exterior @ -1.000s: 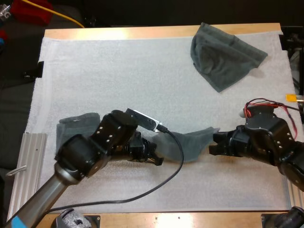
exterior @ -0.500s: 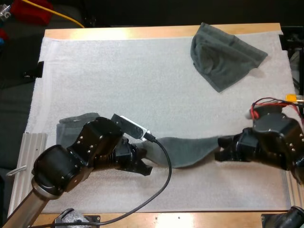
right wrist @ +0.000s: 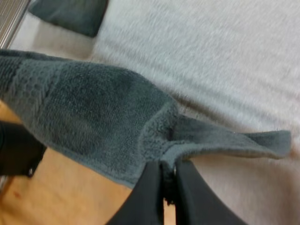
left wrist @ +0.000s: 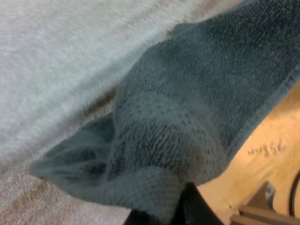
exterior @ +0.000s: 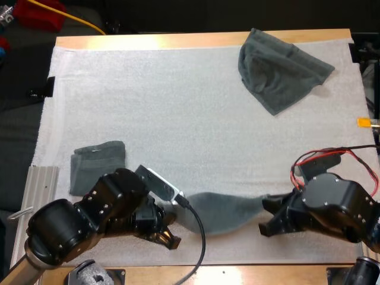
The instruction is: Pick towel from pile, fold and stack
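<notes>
Towel [exterior: 224, 212] is soft and limp, sagging mid-span. Left gripper [exterior: 171, 234] and right gripper [exterior: 265, 217] each pinch one end; corners likely grip best.

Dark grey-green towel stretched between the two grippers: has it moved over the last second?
Yes. The stretched towel has shifted toward the near edge of the white mat, away from the crumpled grey-green towel at its far right corner.

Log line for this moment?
left end effector, right end effector: shut on held towel | folded towel: near left | crumpled towel: far right
</notes>
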Tool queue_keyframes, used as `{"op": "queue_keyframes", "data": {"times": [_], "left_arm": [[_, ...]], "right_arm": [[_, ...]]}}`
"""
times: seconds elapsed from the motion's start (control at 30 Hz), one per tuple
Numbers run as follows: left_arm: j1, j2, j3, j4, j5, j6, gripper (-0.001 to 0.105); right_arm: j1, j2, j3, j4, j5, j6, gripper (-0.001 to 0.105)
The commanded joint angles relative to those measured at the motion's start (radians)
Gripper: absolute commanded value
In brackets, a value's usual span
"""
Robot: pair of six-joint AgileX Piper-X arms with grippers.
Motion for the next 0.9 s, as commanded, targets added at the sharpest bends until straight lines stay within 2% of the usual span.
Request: {"op": "queue_keyframes", "data": {"times": [0.0, 0.1, 0.33, 0.53, 0.67, 0.87], "left_arm": [[-0.021, -0.006, -0.005, 0.002, -0.015, -0.011, 0.0], [-0.054, -0.003, -0.005, 0.002, -0.028, -0.014, 0.0], [-0.056, 0.038, 0.02, 0.034, -0.059, -0.004, 0.0], [-0.05, 0.081, 0.109, 0.012, -0.059, -0.003, 0.0], [0.012, 0.116, 0.136, -0.054, -0.05, 0.006, 0.0], [0.17, 0.192, 0.135, -0.165, 0.085, 0.101, 0.0]], "right_arm": [[0.015, -0.009, -0.017, 0.027, 0.016, 0.007, 0.0], [0.035, -0.009, -0.025, 0.059, 0.032, 0.011, 0.0], [0.034, 0.029, -0.005, 0.103, 0.038, 0.008, 0.0], [0.028, 0.091, 0.053, 0.05, 0.104, -0.001, 0.0], [-0.034, 0.144, 0.076, -0.009, 0.117, -0.02, 0.0], [-0.17, 0.225, 0.076, -0.086, 0.111, -0.098, 0.0]]}}
